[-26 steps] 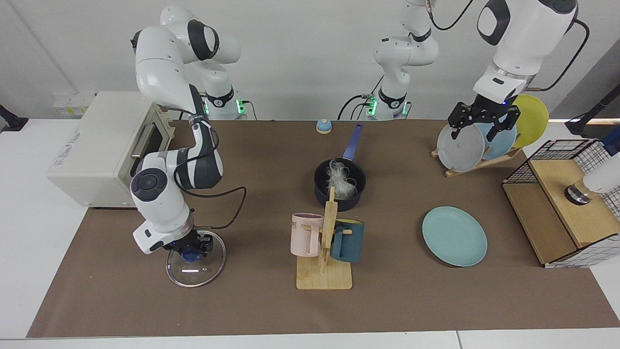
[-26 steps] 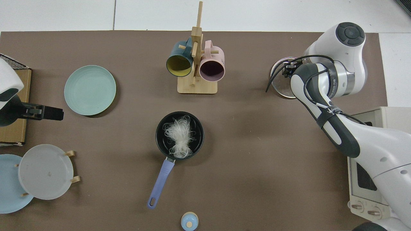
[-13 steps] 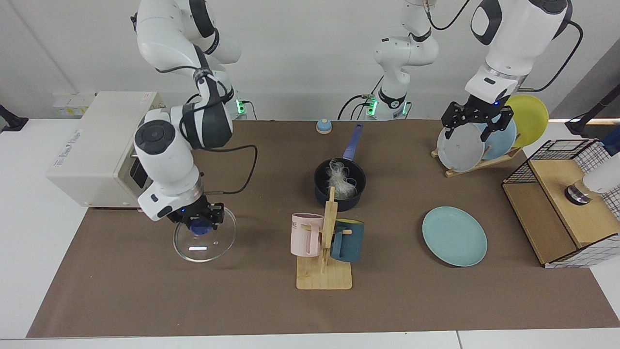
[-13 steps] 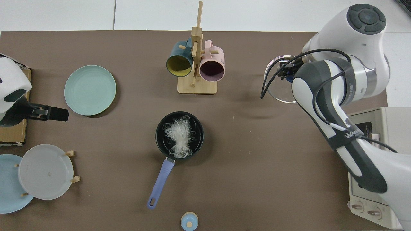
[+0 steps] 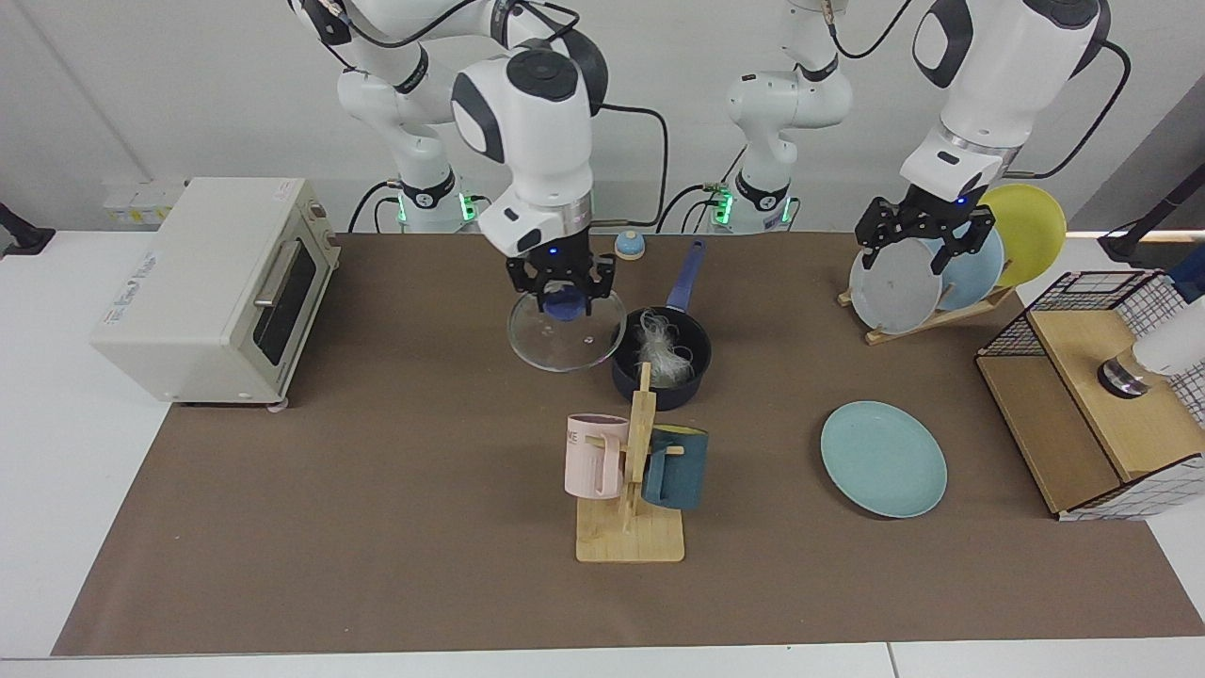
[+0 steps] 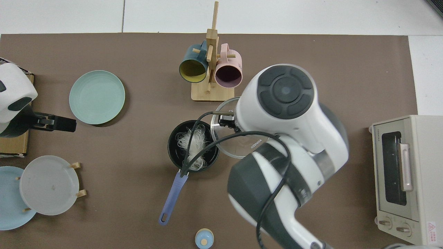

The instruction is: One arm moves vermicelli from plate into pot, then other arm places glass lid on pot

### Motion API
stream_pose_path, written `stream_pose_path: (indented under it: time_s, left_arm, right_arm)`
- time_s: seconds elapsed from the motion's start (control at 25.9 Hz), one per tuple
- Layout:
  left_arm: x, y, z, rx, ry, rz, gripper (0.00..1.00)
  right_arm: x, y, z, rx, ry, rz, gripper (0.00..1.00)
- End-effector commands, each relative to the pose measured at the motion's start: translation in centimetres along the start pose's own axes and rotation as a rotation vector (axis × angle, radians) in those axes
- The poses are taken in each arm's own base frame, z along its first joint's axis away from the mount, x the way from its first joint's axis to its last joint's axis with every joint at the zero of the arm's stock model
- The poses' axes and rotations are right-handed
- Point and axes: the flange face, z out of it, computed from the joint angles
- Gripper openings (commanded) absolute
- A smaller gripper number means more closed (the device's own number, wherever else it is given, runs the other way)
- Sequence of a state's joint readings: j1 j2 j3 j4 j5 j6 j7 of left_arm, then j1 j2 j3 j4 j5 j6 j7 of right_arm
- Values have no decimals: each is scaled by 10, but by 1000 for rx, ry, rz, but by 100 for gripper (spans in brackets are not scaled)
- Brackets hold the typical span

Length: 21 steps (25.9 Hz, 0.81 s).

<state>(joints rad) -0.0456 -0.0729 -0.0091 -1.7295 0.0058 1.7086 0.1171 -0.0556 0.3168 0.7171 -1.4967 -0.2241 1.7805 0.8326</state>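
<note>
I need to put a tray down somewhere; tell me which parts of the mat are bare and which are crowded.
Bare: the stretch between the toaster oven and the mug rack, and the front strip along the mat's near edge. Crowded: the centre, where the right pincer holds the glass lid beside the pot, and the plate, dish rack and left pincer side.

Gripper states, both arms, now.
Right gripper: shut on the glass lid by its knob, beside the pot.
Left gripper: open, empty, waiting by the plate rack.
</note>
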Motion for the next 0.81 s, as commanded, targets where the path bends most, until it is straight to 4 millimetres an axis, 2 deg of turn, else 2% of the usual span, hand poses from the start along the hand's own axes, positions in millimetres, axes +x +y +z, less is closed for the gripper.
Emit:
stream_pose_path:
  time_s: [0.0, 0.08, 0.12, 0.27, 0.35, 0.77]
  left_arm:
    - [-4, 1, -5, 4, -17, -7, 100]
    - [-4, 2, -5, 6, -18, -5, 100]
    - [-4, 2, -5, 6, -19, -5, 100]
    - [-5, -1, -5, 6, -18, -8, 100]
    - [-5, -3, -5, 6, -18, -13, 100]
    - [-5, -7, -5, 8, -18, -19, 100]
  right_arm:
    - [-40, -55, 24, -48, 66, 46, 0]
    - [-55, -83, 45, -51, 67, 72, 0]
    - [-58, -96, 49, -34, 68, 83, 0]
    - [-47, -126, 73, -31, 79, 105, 0]
    - [-44, -135, 77, -22, 73, 102, 0]
    - [-47, -137, 124, -55, 24, 67, 0]
